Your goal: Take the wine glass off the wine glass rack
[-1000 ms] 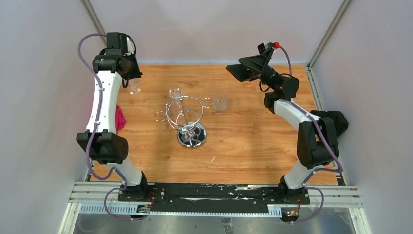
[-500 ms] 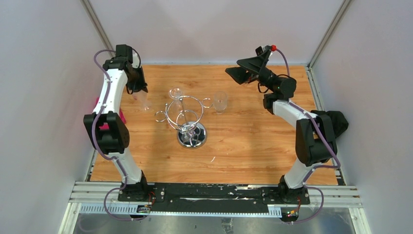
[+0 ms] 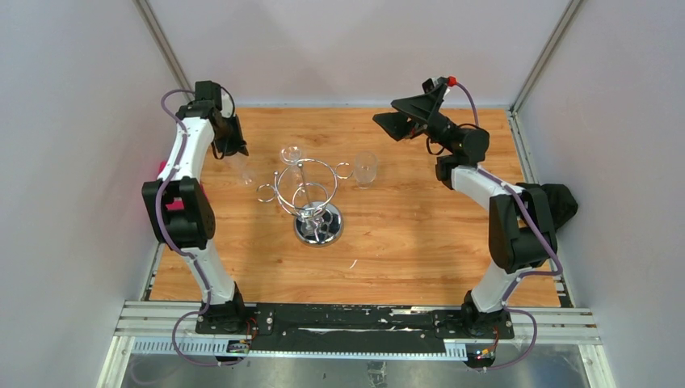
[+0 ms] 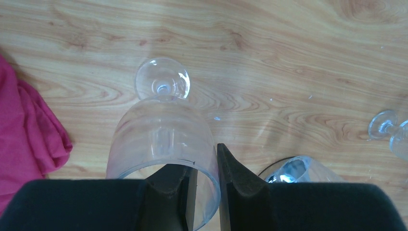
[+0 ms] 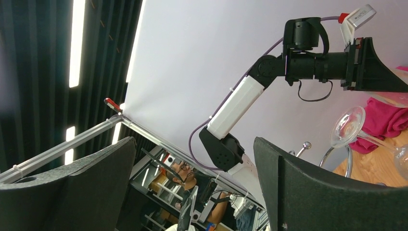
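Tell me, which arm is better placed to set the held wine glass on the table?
Left. The left gripper holds the wine glass by its rim above the table; the right gripper is open, empty, raised.

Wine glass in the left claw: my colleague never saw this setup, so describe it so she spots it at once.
On the wooden table, start at the chrome wine glass rack in the middle and look left toward the pink cloth. The wine glass there is the only one whose rim is pinched by the left claw.
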You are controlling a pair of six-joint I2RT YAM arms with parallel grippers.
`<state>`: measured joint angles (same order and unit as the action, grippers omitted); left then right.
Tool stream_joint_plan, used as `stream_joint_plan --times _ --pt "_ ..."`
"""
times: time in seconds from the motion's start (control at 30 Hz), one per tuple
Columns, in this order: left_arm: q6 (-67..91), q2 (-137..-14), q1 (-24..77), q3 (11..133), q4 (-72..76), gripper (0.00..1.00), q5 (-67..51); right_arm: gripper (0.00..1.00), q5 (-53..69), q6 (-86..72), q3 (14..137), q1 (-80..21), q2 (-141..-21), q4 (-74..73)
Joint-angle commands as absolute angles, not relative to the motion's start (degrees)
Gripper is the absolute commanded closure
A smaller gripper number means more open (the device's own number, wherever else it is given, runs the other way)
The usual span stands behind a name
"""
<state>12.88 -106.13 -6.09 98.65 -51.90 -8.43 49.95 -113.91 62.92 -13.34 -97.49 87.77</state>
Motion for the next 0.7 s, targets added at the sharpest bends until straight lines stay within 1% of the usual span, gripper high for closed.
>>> stream_joint_plan --times 0.0,0.37,0.4,0.43,0.57,0.67 --pt "13.0 -107.3 -6.8 98.2 -50.1 1.0 -9.2 0.02 51.3 -112.5 62.6 -12.4 -98.0 91.5" --pt "13.4 -109.0 -6.8 97.8 -50.0 1.0 -8.0 0.02 51.7 -112.0 62.7 -12.4 -99.1 91.5" --pt "13.5 -109.2 -6.8 97.8 -50.0 0.98 -8.0 0.02 51.7 -112.1 62.8 -12.4 -99.2 91.5" --pt "13.5 -109.3 -6.7 97.8 -50.1 0.95 -7.8 0.02 51.8 -112.1 62.8 -12.4 -99.3 91.5" --pt "13.0 -108.8 -6.7 97.9 -51.1 0.72 -7.5 0.02 51.9 -112.0 62.7 -12.4 -99.9 91.5" --pt "12.9 -107.7 -6.7 98.3 -51.8 0.6 -6.0 0.02 51.9 -112.0 62.6 -12.4 -100.2 91.4"
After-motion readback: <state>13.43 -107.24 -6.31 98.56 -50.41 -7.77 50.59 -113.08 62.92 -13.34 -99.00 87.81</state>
